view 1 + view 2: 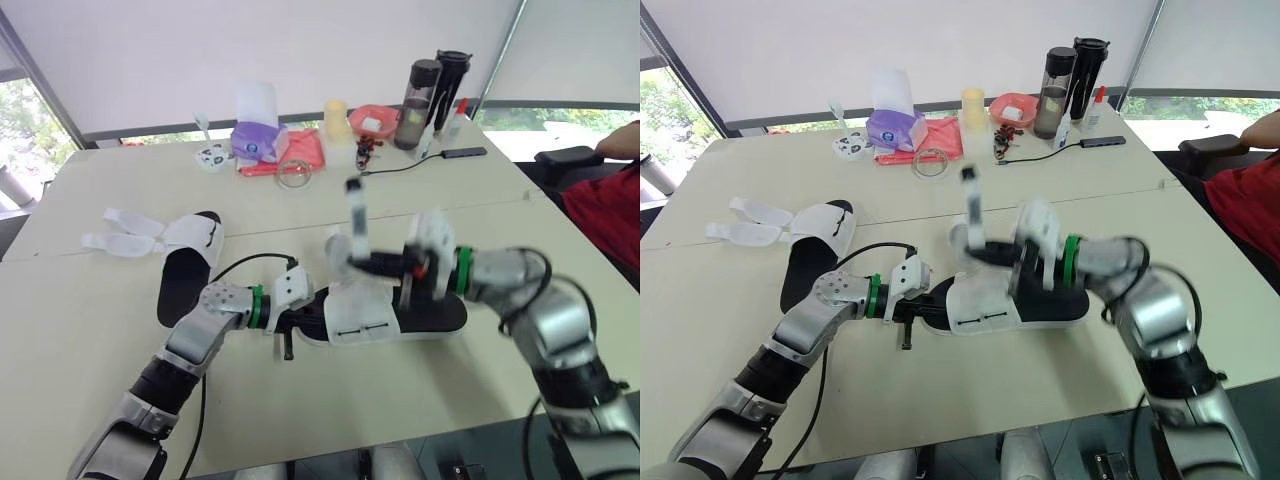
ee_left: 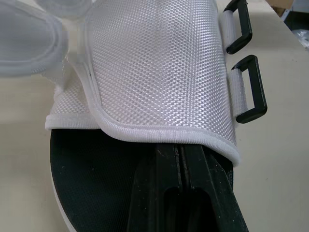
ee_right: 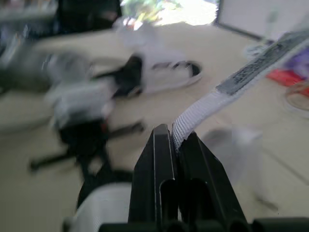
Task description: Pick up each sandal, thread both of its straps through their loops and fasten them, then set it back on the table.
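Observation:
A black-soled sandal with a white woven upper (image 1: 365, 312) lies in the middle of the table. My left gripper (image 1: 297, 325) is shut over its black sole, with the tips under the edge of the upper. Two black loops (image 2: 248, 89) hang free at the side of the upper. My right gripper (image 3: 174, 137) is shut on one white strap (image 1: 356, 212), which it holds upright above the sandal. The second sandal (image 1: 188, 262) lies on the table to the left, its two white straps (image 1: 125, 232) spread open beside it.
At the table's far side are a purple tissue box (image 1: 258, 135), a red cloth (image 1: 300, 150), a glass bowl (image 1: 295, 173), two dark bottles (image 1: 432, 88) and a cable (image 1: 420, 160). A person in red (image 1: 610, 205) sits at the right edge.

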You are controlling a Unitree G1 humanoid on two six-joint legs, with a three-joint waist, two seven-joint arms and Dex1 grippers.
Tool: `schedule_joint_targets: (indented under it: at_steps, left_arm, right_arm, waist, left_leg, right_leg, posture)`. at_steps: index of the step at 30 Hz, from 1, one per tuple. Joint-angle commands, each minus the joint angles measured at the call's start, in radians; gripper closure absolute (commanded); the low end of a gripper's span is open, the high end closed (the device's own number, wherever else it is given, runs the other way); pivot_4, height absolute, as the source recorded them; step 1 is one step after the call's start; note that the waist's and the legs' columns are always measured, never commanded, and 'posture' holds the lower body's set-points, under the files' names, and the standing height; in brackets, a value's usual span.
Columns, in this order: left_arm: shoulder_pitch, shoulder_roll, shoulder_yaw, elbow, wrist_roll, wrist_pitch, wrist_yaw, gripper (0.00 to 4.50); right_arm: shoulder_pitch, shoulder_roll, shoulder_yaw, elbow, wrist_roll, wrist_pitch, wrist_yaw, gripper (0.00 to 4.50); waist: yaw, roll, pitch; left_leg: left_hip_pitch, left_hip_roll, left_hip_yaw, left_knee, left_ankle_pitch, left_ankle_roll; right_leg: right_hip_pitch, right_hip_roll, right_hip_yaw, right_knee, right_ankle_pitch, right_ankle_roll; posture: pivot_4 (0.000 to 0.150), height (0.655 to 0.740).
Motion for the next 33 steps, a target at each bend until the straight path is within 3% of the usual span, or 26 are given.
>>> schedule_joint_targets:
  at_steps: [1,8,11,15,16,22,27,28,30,33]
  left_arm:
    - [0.000,0.002,-0.012,0.011,0.012,0.007,-0.009,4.50]
    - [-0.004,-0.002,-0.014,0.011,0.010,0.009,-0.014,4.50]
    - [-0.001,-0.004,-0.015,0.012,0.011,0.008,-0.013,4.50]
    - [0.001,-0.004,-0.013,0.008,0.009,0.014,-0.011,4.50]
    - [0.002,-0.003,-0.011,0.008,0.008,0.014,-0.012,4.50]
    - [0.008,0.002,-0.006,0.001,0.000,0.022,-0.020,4.50]
    - [0.004,0.005,-0.006,0.003,-0.003,0.021,-0.035,4.50]
    - [0.002,0.005,-0.006,0.005,-0.003,0.020,-0.037,4.50]
    - [-0.006,0.000,-0.005,0.013,-0.003,0.015,-0.042,4.50]
    - [-0.018,-0.014,-0.005,0.021,-0.003,0.012,-0.041,4.50]
  right_arm:
    - [0.068,-0.045,0.035,0.016,-0.202,-0.380,-0.002,4.43]
    - [0.106,-0.062,0.014,0.212,-0.399,-0.879,-0.123,4.43]
    - [0.107,-0.070,0.004,0.231,-0.423,-0.961,-0.157,3.62]
    - [0.158,-0.097,-0.054,0.188,-0.436,-0.945,-0.207,1.55]
    - [0.184,-0.106,-0.075,0.155,-0.402,-0.900,-0.207,1.35]
    - [0.449,-0.168,-0.246,-0.121,-0.092,-0.445,-0.177,1.35]
    - [0.615,-0.248,-0.408,-0.245,0.194,-0.067,-0.128,1.35]
    - [0.633,-0.260,-0.443,-0.267,0.282,0.022,-0.128,1.35]
    - [0.681,-0.317,-0.516,-0.314,0.624,0.278,-0.157,1.35]
    - [0.676,-0.362,-0.551,-0.331,0.982,0.472,-0.251,1.35]
  waist:
    - [-0.001,0.000,0.000]
    - [0.000,-0.002,0.001]
    - [0.000,-0.002,0.001]
    - [0.003,-0.002,0.001]
    - [0.005,-0.002,0.001]
    - [0.025,-0.002,0.001]
    - [0.025,-0.003,0.001]
    - [0.025,-0.003,0.001]
    - [0.026,-0.003,0.001]
    - [0.026,-0.004,0.002]
  left_leg:
    - [0.000,0.000,0.000,0.000,0.000,0.000]
    - [0.012,0.001,0.001,-0.002,0.000,-0.001]
    - [0.012,0.001,0.001,-0.002,0.000,-0.001]
    - [0.012,0.001,0.000,-0.002,0.000,-0.001]
    - [0.012,0.001,0.000,-0.002,0.000,-0.001]
    - [0.012,0.000,-0.001,-0.002,0.000,-0.001]
    - [0.012,0.001,-0.001,-0.001,0.000,-0.001]
    - [0.012,0.002,-0.001,-0.001,0.000,-0.001]
    - [0.012,0.003,0.000,-0.001,0.000,-0.001]
    - [0.012,0.006,-0.001,-0.001,0.000,-0.001]
  right_leg:
    - [0.000,0.000,0.000,0.000,0.000,0.000]
    - [0.011,0.000,0.001,-0.002,-0.002,-0.004]
    - [0.012,0.000,0.001,-0.002,-0.002,-0.004]
    - [0.013,0.000,0.001,-0.002,-0.001,-0.006]
    - [0.013,0.000,0.001,-0.002,-0.001,-0.006]
    - [0.014,0.000,0.001,-0.003,-0.001,-0.008]
    - [0.015,0.000,0.001,-0.004,-0.003,-0.006]
    - [0.015,0.000,0.001,-0.004,-0.003,-0.006]
    - [0.015,0.000,0.001,-0.005,-0.003,-0.007]
    - [0.016,0.001,0.000,-0.007,-0.002,-0.007]
  posture:
    - [0.150,0.7400]
    - [0.150,0.7400]
    - [0.150,0.7400]
    - [0.150,0.7400]
    - [0.150,0.7400]
    - [0.150,0.7400]
    - [0.150,0.7400]
    - [0.150,0.7400]
    - [0.150,0.7400]
    - [0.150,0.7400]
